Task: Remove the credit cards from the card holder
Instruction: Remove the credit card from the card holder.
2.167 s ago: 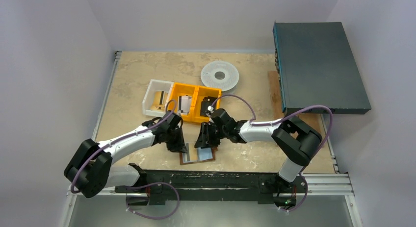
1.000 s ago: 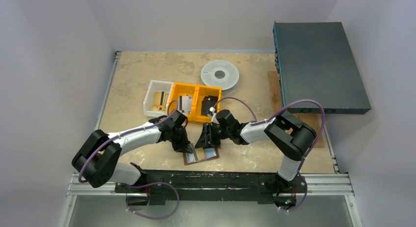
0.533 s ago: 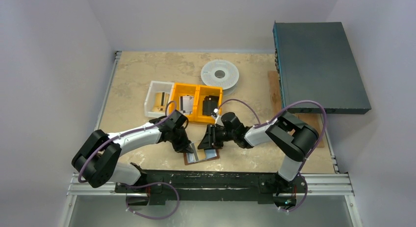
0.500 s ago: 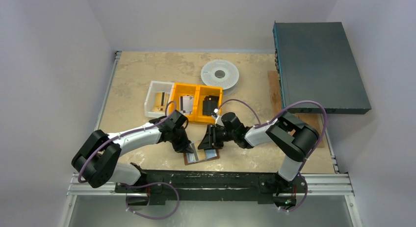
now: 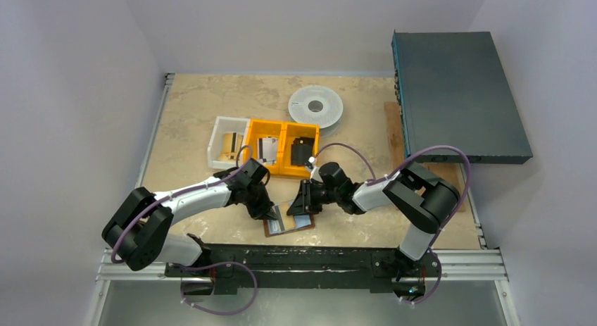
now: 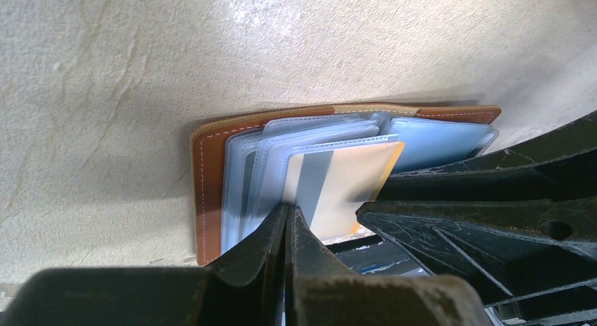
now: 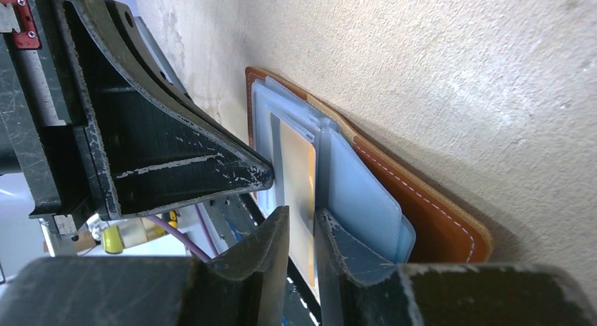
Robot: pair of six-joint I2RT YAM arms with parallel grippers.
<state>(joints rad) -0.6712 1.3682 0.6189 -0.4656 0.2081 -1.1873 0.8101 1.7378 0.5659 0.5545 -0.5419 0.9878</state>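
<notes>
The brown card holder (image 5: 290,225) lies open near the table's front edge, its clear bluish sleeves fanned up (image 6: 205,192) (image 7: 422,206). A cream credit card (image 6: 345,182) with a grey stripe and an orange edge sticks out of a sleeve (image 7: 299,171). My left gripper (image 5: 272,215) is shut, its tips (image 6: 288,210) pinching a sleeve at the card's end. My right gripper (image 5: 298,208) faces it from the right. Its jaws (image 7: 301,224) stand a narrow gap apart with the card's free end between them. Other cards show in the bins.
Behind the arms stand a two-part orange bin (image 5: 281,148) and a white bin (image 5: 224,148) holding small items. A white spool (image 5: 316,108) lies further back. A large dark box (image 5: 457,93) sits at the right on a wooden board (image 5: 393,129). A black rail (image 5: 310,254) runs along the near edge.
My left gripper has come in closer to the card holder's left side. My right gripper has shifted slightly to the right. The card holder has nudged a little to the right.
</notes>
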